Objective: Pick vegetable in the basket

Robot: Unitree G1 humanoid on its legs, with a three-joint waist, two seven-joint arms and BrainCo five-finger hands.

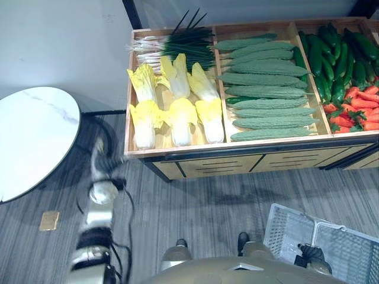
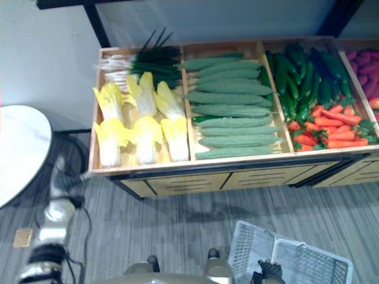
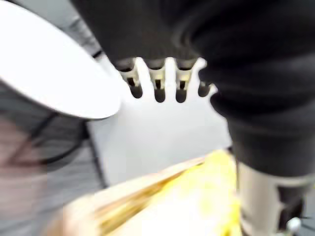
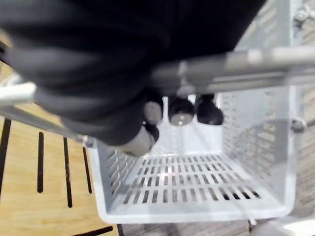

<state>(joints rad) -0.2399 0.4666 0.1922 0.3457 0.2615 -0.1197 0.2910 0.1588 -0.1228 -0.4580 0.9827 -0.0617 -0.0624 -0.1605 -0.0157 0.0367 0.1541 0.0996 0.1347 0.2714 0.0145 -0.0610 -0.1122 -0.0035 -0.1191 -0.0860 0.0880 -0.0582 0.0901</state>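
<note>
Basket [image 1: 284, 231] hangs empty and low beside me, my right hand [image 4: 147, 115] curled round its handle [image 4: 236, 61] to keep it ready, while my left hand [image 3: 157, 83] points straight, empty fingers toward the cabbages [image 1: 177, 112] in the wooden stand's [image 1: 237, 152] left compartment.

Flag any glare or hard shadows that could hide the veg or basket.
Left eye view: round table glares white; cabbages and bitter gourds evenly lit. Right wrist view: basket floor shows small glints, nothing hidden.
</note>
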